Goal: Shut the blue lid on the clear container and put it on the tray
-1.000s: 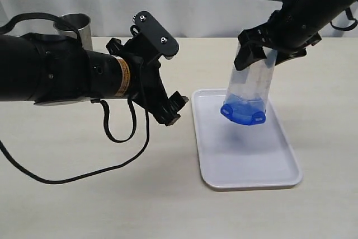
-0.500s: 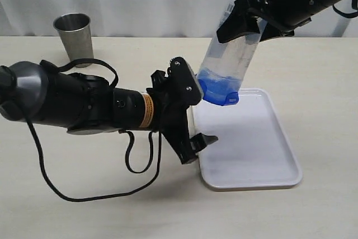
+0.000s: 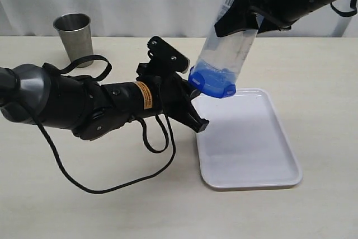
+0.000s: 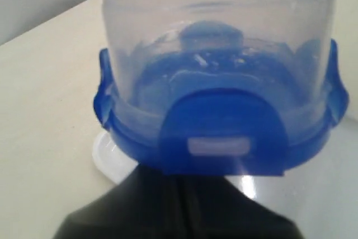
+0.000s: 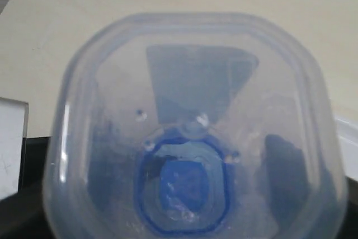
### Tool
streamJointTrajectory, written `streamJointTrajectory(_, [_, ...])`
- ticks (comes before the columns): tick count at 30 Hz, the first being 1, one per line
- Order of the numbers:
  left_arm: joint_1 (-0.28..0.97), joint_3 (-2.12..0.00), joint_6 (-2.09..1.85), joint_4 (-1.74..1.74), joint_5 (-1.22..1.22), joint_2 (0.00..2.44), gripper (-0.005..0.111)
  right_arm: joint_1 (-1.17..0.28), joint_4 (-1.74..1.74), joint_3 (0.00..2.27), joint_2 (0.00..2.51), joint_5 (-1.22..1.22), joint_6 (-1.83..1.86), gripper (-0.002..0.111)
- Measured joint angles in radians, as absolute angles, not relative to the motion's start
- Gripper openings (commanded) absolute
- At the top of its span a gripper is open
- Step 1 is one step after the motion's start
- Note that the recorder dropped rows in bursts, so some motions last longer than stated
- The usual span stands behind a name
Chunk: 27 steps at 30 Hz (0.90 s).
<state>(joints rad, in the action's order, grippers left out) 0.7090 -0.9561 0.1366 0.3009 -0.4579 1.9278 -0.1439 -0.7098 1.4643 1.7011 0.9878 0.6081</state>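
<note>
Comparing with half a second ago: the left gripper [image 3: 189, 109] has swung up and turned, so it now sits just beside the blue lid [image 3: 211, 82]. The clear container [image 3: 227, 48] has barely shifted. A second ago it hung lower over the tray [image 3: 279, 138]; it is now raised and leaned toward the left arm.

Judgement: this sets up pressing a snap flap [image 4: 221, 132] shut, so lid closing is in progress and placing is not yet done.

The container is held upside down in the air, over the tray's far left corner and clear of the bench [image 3: 313, 82]. Its long axis slants from the base, up at the right gripper [image 3: 246, 14], down to the lid end. The lid faces down toward the left gripper.

The right fingers are clamped on the container near its base. Left fingers: closed on nothing, just under the flap in the left wrist view.
</note>
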Motion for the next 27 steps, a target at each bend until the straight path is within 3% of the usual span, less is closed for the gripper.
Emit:
streamJointTrajectory(10, [0.627, -0.956, 0.133, 0.216, -0.518, 1.928, 0.000, -0.144, -0.772, 1.147, 1.514, 0.439, 1.081, 0.005])
streamJointTrajectory(15, [0.583, -0.956, 0.133, 0.211, -0.518, 1.928, 0.000, -0.167, -0.680, 1.084, 1.468, 0.326, 1.324, 0.005])
streamJointTrajectory(21, [0.544, -0.956, 0.133, 0.252, -0.510, 1.928, 0.000, -0.306, -0.236, 0.972, 1.441, 0.163, 1.394, 0.005])
streamJointTrajectory(23, [0.519, -0.956, 0.133, 0.266, -0.510, 1.928, 0.000, -0.353, 0.073, 0.897, 1.441, 0.097, 1.398, 0.005])
streamJointTrajectory(27, [0.490, -0.956, 0.133, 0.274, -0.510, 1.928, 0.000, -0.354, 0.375, 0.818, 1.441, -0.028, 1.430, 0.005])
